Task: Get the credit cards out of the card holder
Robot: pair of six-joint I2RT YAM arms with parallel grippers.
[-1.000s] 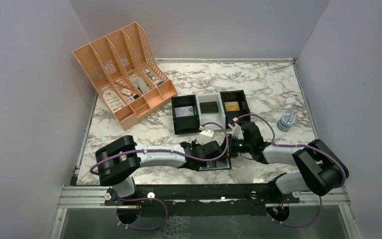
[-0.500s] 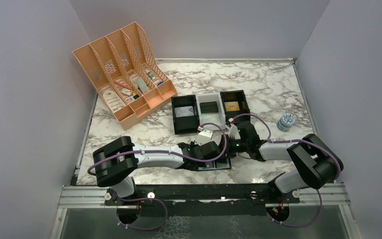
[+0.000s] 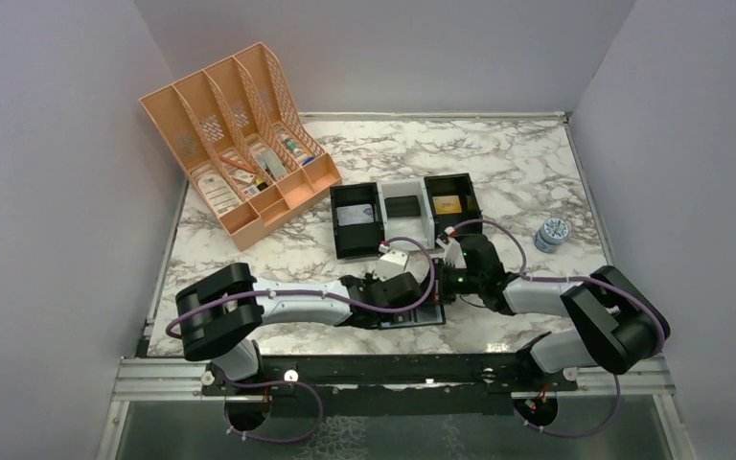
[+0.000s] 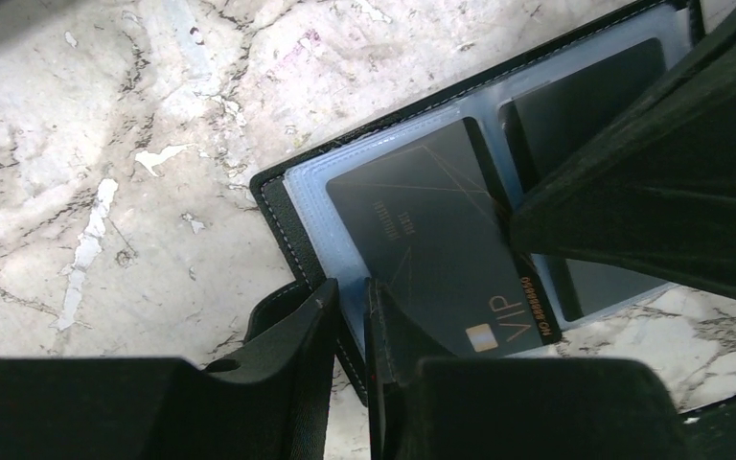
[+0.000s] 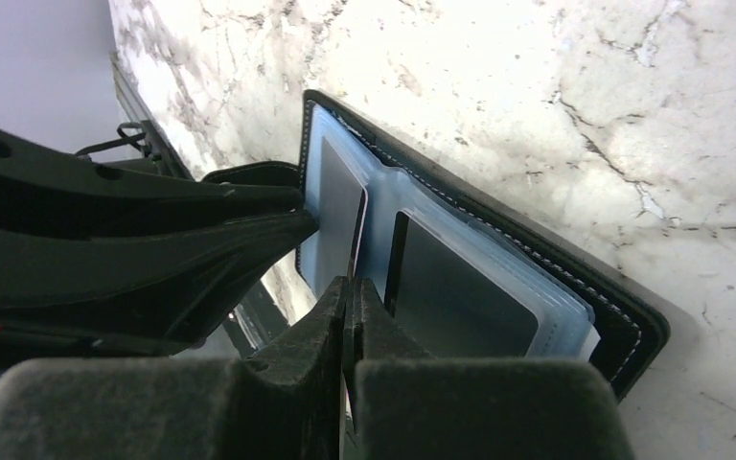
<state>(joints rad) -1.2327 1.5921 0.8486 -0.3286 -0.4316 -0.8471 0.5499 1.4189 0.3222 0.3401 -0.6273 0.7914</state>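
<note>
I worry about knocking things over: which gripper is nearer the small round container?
Right. The right gripper reaches the card holder from the container side; the left gripper is slightly open at its other end, farther away.

Black card holder [image 4: 278,206], blue-grey lining [image 4: 309,196] — white-grey marbled table [image 4: 105,134].

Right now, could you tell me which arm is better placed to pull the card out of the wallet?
Right. The right tool is shut at the edge of the card, seemingly pinching it, while the left tool is slightly open at the rim of the wallet.
</note>
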